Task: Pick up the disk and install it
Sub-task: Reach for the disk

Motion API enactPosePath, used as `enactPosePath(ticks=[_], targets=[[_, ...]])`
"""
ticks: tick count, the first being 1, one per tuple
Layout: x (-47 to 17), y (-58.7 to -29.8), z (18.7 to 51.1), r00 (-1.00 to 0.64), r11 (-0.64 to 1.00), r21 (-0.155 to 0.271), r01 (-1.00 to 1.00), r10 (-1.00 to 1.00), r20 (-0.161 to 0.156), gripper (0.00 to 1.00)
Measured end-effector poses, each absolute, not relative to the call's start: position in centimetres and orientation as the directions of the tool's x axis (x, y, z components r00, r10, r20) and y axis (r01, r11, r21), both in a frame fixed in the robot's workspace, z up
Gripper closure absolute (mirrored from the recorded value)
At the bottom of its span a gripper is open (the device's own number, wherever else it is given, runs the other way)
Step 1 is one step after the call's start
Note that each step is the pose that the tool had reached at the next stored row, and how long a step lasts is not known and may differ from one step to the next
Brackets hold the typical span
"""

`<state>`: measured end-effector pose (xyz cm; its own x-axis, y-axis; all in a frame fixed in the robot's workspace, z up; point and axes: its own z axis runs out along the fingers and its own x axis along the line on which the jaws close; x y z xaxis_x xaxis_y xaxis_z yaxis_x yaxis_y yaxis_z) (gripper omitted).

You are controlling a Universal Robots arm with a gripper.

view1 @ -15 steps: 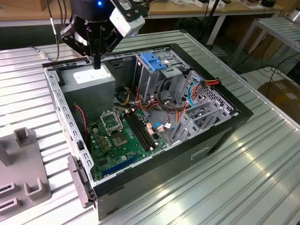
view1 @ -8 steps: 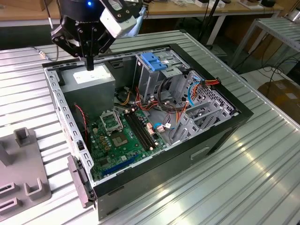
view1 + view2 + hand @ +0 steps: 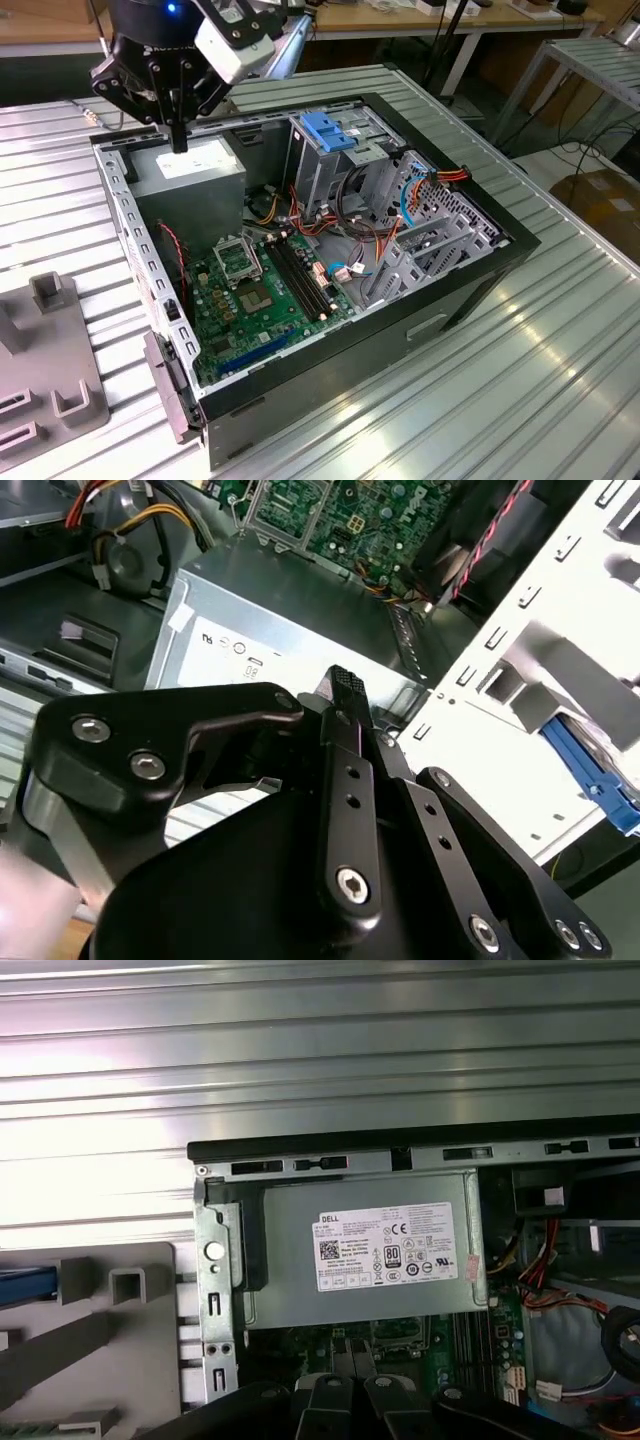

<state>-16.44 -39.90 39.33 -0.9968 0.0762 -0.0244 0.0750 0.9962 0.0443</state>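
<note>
My black gripper hangs over the far corner of the open computer case, at the exterior view's left. It sits just above the grey power supply box with the white label. Its fingers are shut together with nothing between them; both wrist views show them closed. The disk appears as a bright blue rail lying on the grey fixture beside the case. The same blue rail with a bit of grey metal shows past the case's perforated side wall. The gripper is well away from it.
Inside the case are the green motherboard, loose cables, a metal drive cage with a light-blue latch block and an empty bay frame. The grey slotted fixture lies on the ribbed metal table.
</note>
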Motion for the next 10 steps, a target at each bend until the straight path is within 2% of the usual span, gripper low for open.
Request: enactPosePath(ticks=[10], targets=[[-18.5, -39.9, 39.3, -0.997, 0.996, 0.044, 0.075, 0.076, -0.024, 0.9]])
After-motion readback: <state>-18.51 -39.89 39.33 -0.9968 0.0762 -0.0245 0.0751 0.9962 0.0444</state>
